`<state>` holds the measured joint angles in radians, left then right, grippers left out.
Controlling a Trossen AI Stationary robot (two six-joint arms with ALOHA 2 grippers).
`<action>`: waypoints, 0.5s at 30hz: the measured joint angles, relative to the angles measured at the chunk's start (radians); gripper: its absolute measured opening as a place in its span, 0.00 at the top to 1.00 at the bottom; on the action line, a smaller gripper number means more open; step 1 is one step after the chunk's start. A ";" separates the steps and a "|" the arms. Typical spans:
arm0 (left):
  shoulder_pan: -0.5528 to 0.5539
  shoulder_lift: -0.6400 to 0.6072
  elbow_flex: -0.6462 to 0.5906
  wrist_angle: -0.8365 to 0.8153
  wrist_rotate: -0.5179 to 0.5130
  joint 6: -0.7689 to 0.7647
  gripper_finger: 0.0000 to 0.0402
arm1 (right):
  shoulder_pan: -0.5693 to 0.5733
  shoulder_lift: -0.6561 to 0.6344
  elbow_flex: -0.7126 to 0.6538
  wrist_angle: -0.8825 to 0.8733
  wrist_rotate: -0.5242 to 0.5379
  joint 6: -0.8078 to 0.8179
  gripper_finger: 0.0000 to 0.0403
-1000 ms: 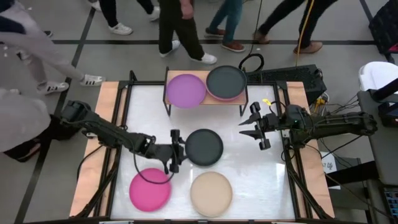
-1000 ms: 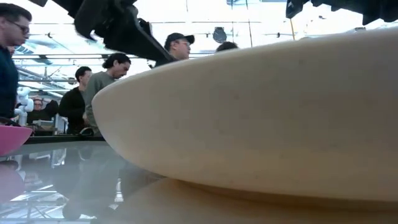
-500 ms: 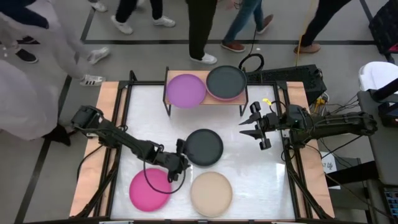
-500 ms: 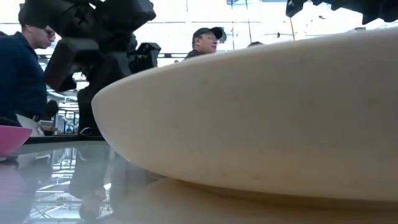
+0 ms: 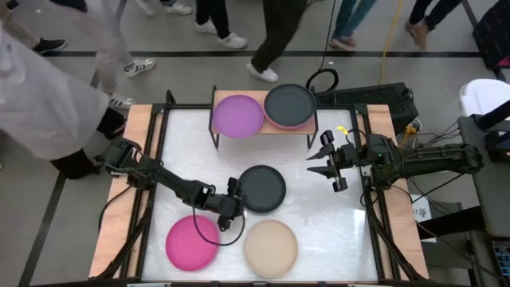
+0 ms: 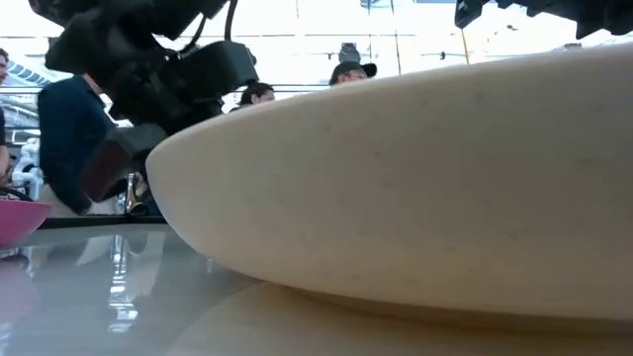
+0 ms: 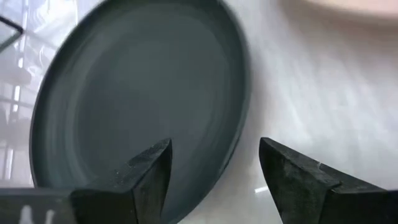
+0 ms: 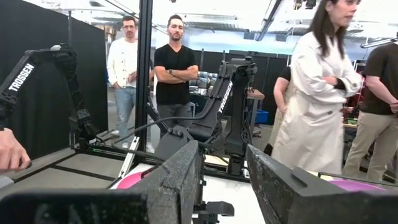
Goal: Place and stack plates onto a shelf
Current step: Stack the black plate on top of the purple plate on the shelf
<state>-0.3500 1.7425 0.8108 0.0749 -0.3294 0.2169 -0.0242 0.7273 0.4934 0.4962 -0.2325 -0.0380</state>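
Six plates counted in high view: purple plate [image 5: 237, 115] and a grey plate [image 5: 290, 104] stacked on a pink one on the shelf [image 5: 263, 131]; second grey plate [image 5: 261, 189], magenta plate [image 5: 192, 242] and cream plate [image 5: 270, 248] flat on the table [image 5: 335, 231]. Found left gripper [image 5: 231, 206] at the second grey plate's near rim, right gripper [image 5: 328, 161] hovering well apart.

Low view: saw the cream plate [image 6: 396, 178] filling the frame, hollow up.

Left wrist view: found left gripper [image 7: 214, 168] spread wide, straddling the grey plate's rim [image 7: 239, 93], nothing pinched. Judged the plate stiff, light, matte yet liable to slide; best pinched across the rim. Round, so no long axis noted.

Right wrist view: found right gripper [image 8: 224, 180] parted, holding nothing.
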 joint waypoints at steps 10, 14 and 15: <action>0.024 0.020 0.000 0.002 0.000 0.000 0.78 | 0.000 0.000 0.000 -0.014 0.000 0.000 0.71; 0.024 0.019 0.000 0.013 -0.010 -0.001 0.96 | 0.000 0.000 0.000 -0.014 0.000 0.000 0.71; 0.024 0.016 0.000 0.015 -0.010 -0.001 0.97 | 0.000 0.000 0.000 -0.014 0.000 0.000 0.71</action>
<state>-0.3256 1.7585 0.8108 0.0903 -0.3395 0.2161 -0.0242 0.7277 0.4936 0.4820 -0.2329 -0.0380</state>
